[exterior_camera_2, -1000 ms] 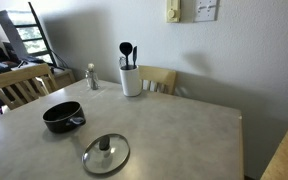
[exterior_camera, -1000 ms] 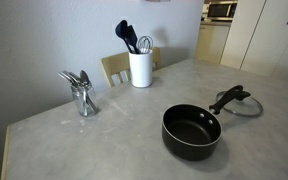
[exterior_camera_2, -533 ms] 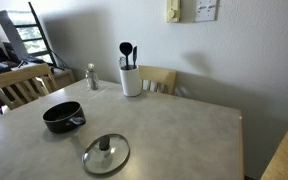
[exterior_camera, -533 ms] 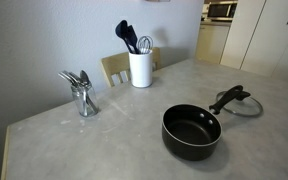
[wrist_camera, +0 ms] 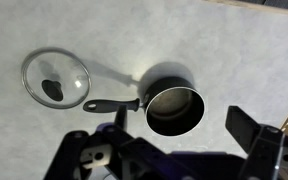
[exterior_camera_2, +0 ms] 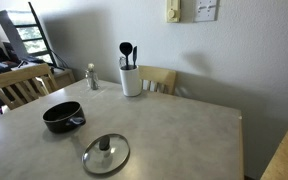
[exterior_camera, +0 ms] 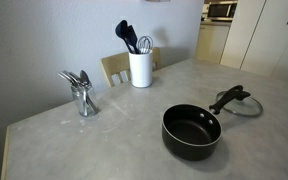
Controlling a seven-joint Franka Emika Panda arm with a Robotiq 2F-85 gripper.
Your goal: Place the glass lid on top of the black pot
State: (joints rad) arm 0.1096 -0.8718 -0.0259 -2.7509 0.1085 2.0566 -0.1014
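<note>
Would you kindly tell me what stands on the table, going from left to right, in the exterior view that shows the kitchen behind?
glass jar of spoons → white utensil holder → black pot → glass lid

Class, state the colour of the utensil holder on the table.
White; the utensil holder shows best in an exterior view.

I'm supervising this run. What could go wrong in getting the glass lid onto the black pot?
The glass lid lies flat with only a small knob to grip, so the gripper's open jaws could slip off it. The long handle of the black pot points toward the lid, so a low carry might knock it and shift the pot.
</note>
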